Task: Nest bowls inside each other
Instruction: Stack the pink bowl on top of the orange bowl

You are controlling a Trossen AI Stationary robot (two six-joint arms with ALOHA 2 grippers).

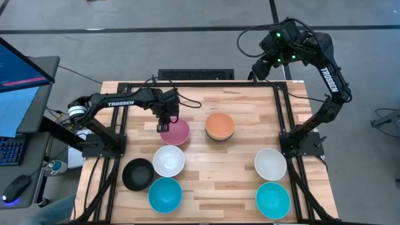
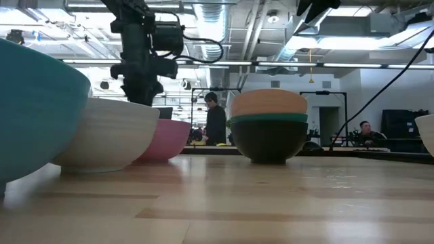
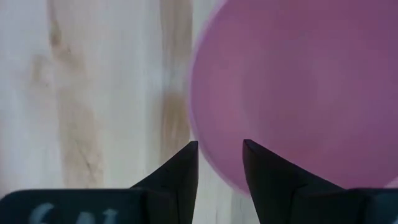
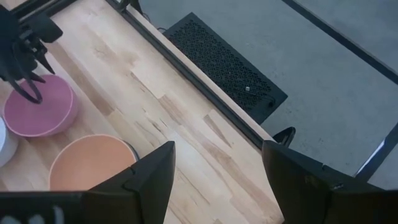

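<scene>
Hovering over the left edge of the pink bowl [image 1: 174,132], the left gripper [image 1: 164,127] is pointing straight down with its fingers [image 3: 180,171] set a narrow gap apart. In the left wrist view, the pink rim is passing into that gap, one finger standing outside the bowl and the other over its inside; whether the fingers are touching the rim cannot be told.

The pink bowl is sitting upright on the wooden table [image 1: 231,181], left of centre. Just to its right, the orange bowl [image 1: 220,125] is resting as the top of a stack: the low view is showing a dark green bowl [image 2: 269,118] beneath it and a black bowl [image 2: 268,141] at the bottom.

A white bowl [image 1: 169,160] is sitting just in front of the pink one. To its left, a second black bowl [image 1: 137,174] is nearly touching it, and a turquoise bowl [image 1: 165,194] is lying close in front. Well apart on the right side, another white bowl [image 1: 270,164] and another turquoise bowl [image 1: 272,200] are standing one behind the other.

The right gripper [image 4: 217,165] is waiting raised beyond the table's far right corner, its fingers spread wide and holding nothing.

In the low view, a person [image 2: 215,122] is standing in the room behind the table.
</scene>
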